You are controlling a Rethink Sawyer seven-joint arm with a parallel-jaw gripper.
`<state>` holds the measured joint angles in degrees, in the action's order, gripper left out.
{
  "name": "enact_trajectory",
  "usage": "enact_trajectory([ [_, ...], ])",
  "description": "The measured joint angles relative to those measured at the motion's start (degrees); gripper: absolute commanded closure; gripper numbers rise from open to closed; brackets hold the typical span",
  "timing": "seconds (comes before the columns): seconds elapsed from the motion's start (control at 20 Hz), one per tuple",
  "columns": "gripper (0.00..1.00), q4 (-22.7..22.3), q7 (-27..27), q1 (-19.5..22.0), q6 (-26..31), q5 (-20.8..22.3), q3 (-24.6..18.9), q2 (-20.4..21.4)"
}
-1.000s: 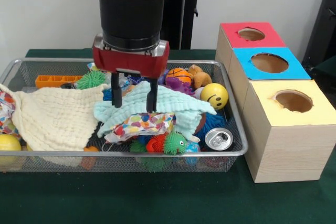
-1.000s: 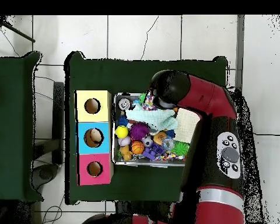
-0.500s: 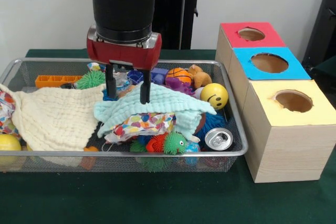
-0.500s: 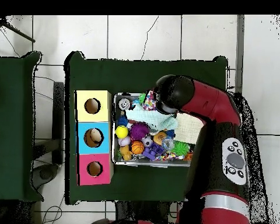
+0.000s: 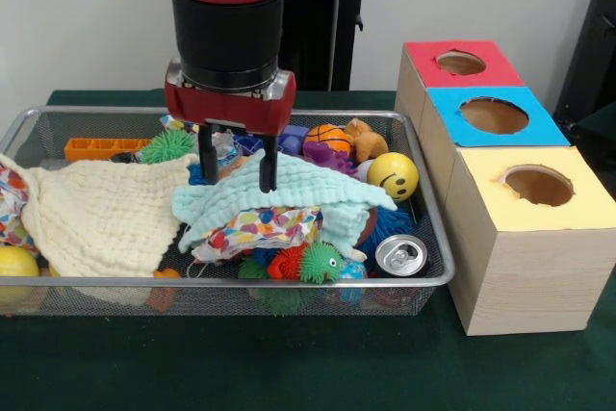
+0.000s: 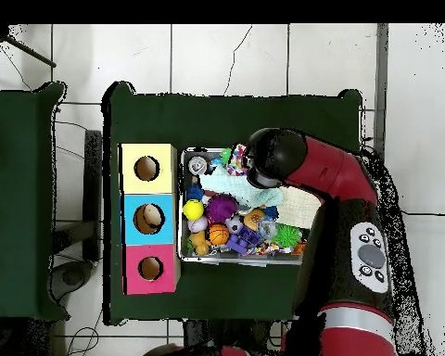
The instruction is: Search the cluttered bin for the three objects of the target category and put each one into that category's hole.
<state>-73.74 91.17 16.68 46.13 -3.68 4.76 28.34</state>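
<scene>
Pincer (image 5: pixel 237 159): you see it parted, fingertips over the mint cloth (image 5: pixel 289 190), gripping nothing.
Smiley ball (image 5: pixel 393 176): at the cloth's 3 o'clock.
Can (image 5: pixel 400 255): bin's (image 5: pixel 435 267) 4 o'clock corner.

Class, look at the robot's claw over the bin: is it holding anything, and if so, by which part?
Nothing is held. The claw is open, its fingers straddling the raised ridge of the mint cloth without closing on it.
</scene>
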Motion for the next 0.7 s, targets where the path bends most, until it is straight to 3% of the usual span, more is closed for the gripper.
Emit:
enact_trajectory([
  [0.7,0.0,0.06,0.0,-1.96,-0.05,-0.01,0.0,-0.07],
])
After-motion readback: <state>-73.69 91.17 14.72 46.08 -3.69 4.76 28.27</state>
